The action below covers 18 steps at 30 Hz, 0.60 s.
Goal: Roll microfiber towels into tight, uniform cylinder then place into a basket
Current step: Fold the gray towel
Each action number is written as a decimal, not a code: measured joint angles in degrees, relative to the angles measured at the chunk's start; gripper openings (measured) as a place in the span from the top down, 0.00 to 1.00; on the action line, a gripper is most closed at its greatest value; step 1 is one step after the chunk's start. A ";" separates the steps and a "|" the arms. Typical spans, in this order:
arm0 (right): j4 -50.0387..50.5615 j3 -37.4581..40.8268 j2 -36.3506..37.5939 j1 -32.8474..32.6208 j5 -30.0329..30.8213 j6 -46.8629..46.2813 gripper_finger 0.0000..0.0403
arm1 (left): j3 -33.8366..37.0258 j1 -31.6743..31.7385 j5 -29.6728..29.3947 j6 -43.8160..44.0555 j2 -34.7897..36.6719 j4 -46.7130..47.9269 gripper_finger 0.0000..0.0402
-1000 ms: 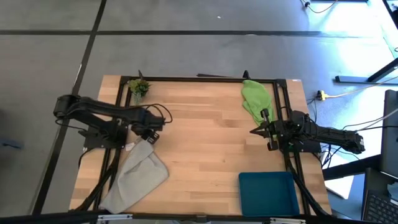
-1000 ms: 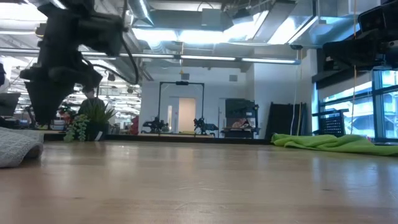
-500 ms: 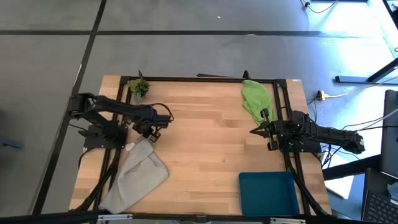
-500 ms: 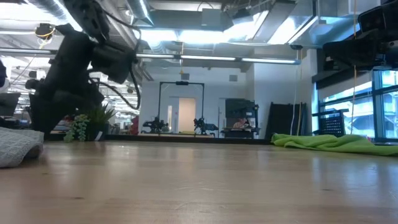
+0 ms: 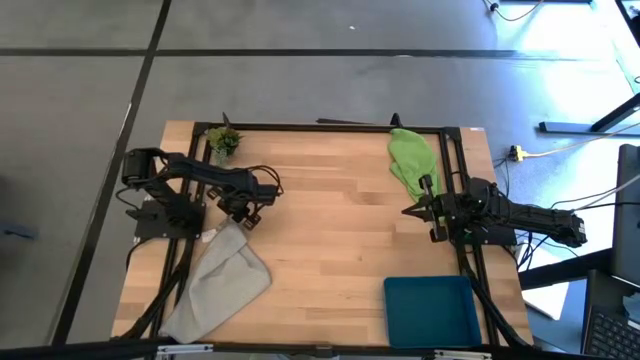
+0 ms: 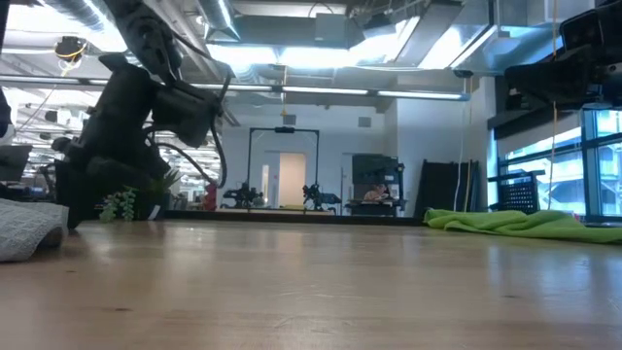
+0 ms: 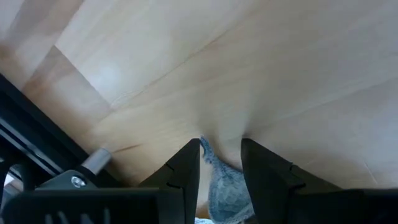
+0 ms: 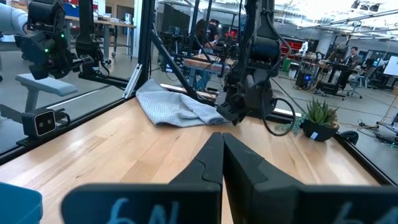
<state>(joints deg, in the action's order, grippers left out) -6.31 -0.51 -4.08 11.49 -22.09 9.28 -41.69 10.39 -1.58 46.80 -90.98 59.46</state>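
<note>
A: Left gripper (image 7: 221, 158) — a corner of the grey towel (image 5: 222, 280) sits between its parted fingers, beside the plant (image 5: 222, 140).

B: Your pinch looks thin; it may slip. Right gripper (image 5: 425, 186) clenched, empty; basket (image 5: 430, 309) well away.

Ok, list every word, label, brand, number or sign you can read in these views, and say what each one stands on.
Nothing can be read for certain.
Right gripper: teal marks low on its body in its own wrist view, maybe "6N" or similar, too blurred to settle.
Grey towel, green towel, teal basket, plant, wooden table: no writing visible.
Room behind the table: any signs are too small to read.
</note>
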 joint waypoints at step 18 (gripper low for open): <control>-0.30 0.00 0.00 0.02 0.00 0.02 0.98 | 0.42 -0.07 -3.89 -8.39 -0.22 1.04 1.00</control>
<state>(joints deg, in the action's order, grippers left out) -6.61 -0.51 -4.08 11.50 -22.09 9.30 -41.28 10.33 -5.47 38.41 -91.20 60.50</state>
